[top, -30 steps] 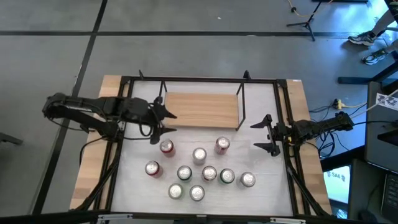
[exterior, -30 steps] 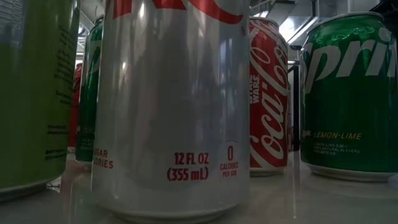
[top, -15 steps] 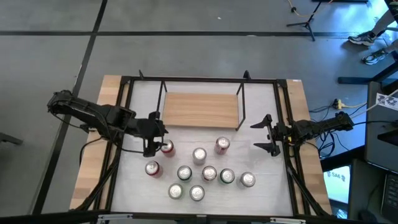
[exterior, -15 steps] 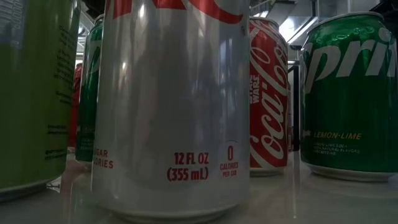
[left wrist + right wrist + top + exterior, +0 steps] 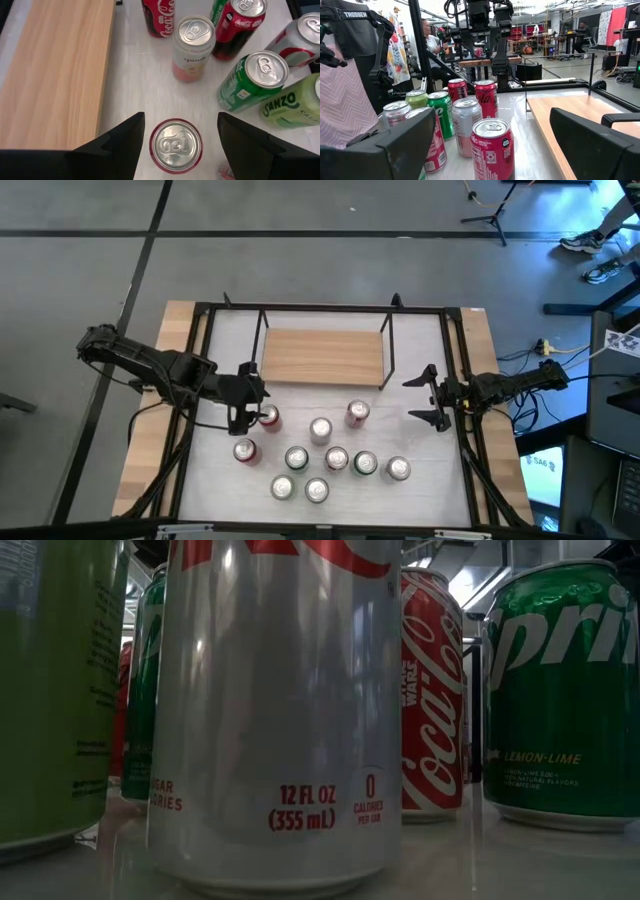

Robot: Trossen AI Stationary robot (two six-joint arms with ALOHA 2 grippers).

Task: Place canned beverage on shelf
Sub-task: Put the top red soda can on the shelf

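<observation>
**Item: left gripper** (image 5: 248, 400). A second ago at the left end of the low light-wood shelf in a black wire frame (image 5: 322, 355); now drawn back over the white table (image 5: 425, 480). Jaws part open, still above an upright red, silver-topped beverage can (image 5: 176, 145), the gap narrower than the can.
**Can:** on the table, just in front of the shelf's left end, unlifted.
**Shelf:** bare.
**Reading:** still approaching; opening wider, lowering around the can, closing and lifting remain.
**Item: right gripper** (image 5: 428, 395). Waits at the table's right, jaws wide, empty.
</observation>
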